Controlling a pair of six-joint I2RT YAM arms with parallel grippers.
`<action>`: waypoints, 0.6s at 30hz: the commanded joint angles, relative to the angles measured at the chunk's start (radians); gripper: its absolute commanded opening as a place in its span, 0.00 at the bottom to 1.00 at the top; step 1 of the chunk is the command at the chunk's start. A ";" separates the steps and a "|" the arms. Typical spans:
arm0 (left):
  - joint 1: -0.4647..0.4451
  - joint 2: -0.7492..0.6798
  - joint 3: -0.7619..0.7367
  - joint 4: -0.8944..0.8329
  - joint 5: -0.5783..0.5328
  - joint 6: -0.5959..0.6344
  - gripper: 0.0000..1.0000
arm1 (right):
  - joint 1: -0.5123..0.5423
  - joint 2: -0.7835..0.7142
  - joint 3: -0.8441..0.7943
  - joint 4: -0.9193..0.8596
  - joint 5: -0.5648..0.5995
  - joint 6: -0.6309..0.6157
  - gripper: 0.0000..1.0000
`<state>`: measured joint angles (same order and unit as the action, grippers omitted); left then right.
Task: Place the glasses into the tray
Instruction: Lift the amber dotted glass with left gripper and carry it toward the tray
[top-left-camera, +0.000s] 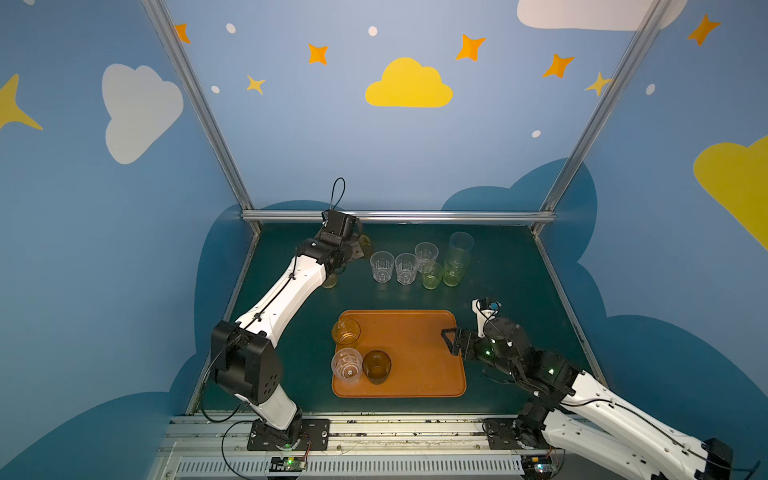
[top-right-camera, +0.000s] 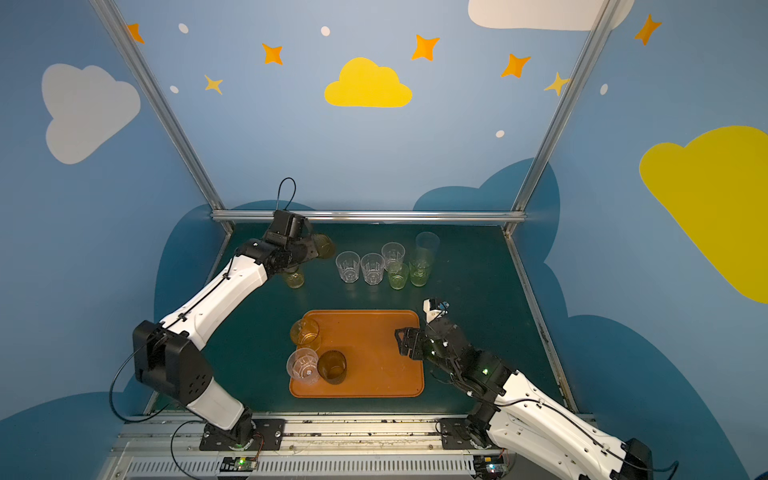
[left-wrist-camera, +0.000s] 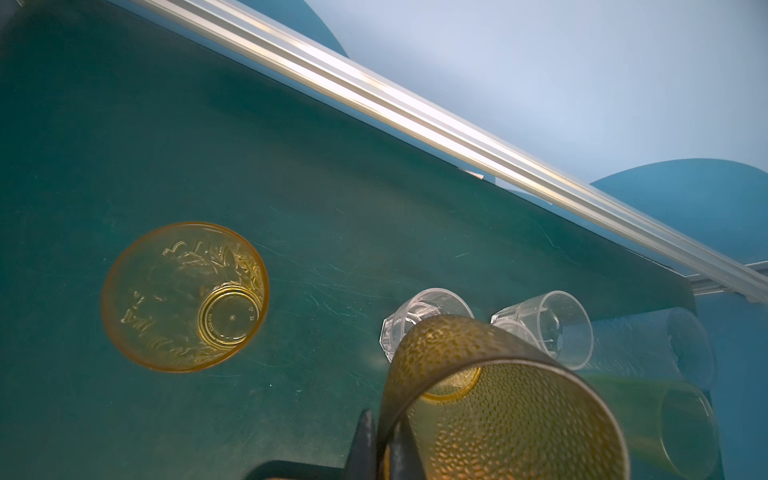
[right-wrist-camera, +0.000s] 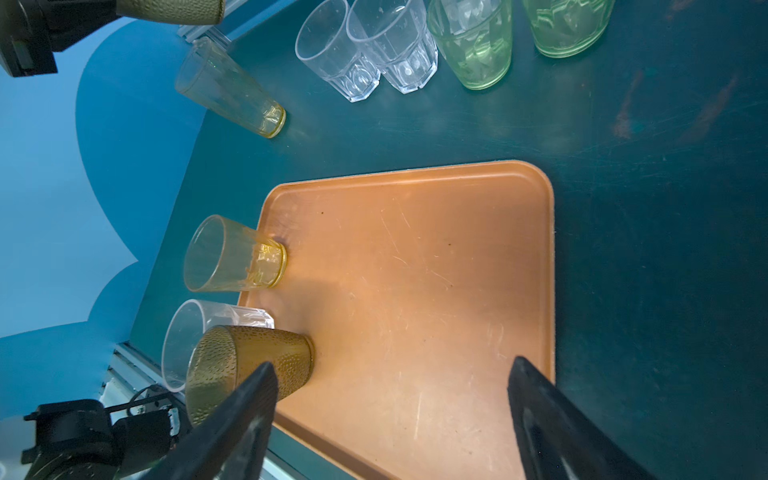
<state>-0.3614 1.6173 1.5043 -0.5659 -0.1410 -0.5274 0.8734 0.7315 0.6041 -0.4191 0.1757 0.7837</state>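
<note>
The orange-brown tray (top-left-camera: 419, 332) lies in the middle of the table. On its left part stand an amber glass (top-left-camera: 345, 330), a clear glass (top-left-camera: 347, 365) and a dark brown glass (top-left-camera: 376, 365). At the back left my left gripper (left-wrist-camera: 382, 446) is shut on the rim of a dimpled brown glass (left-wrist-camera: 498, 395), held tilted above the table. Below that arm an amber glass (top-left-camera: 330, 281) stands on the table. My right gripper (right-wrist-camera: 390, 365) hangs open and empty over the tray's right edge.
At the back stand three clear faceted glasses (top-left-camera: 406, 268), two green ones (top-left-camera: 432, 275) and a tall greyish-clear one (top-left-camera: 461, 245), close together. An aluminium rail (top-left-camera: 395, 216) and blue walls bound the table.
</note>
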 joint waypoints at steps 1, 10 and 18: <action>-0.019 -0.064 -0.021 -0.018 -0.012 0.016 0.04 | -0.004 -0.012 0.013 0.024 -0.014 0.008 0.86; -0.102 -0.208 -0.113 -0.058 -0.051 0.027 0.04 | -0.008 -0.026 -0.004 0.033 -0.022 0.010 0.86; -0.171 -0.303 -0.160 -0.126 -0.057 0.037 0.04 | -0.011 -0.070 -0.047 0.105 -0.058 0.002 0.86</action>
<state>-0.5117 1.3430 1.3552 -0.6456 -0.1753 -0.5076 0.8669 0.6865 0.5774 -0.3614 0.1352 0.7872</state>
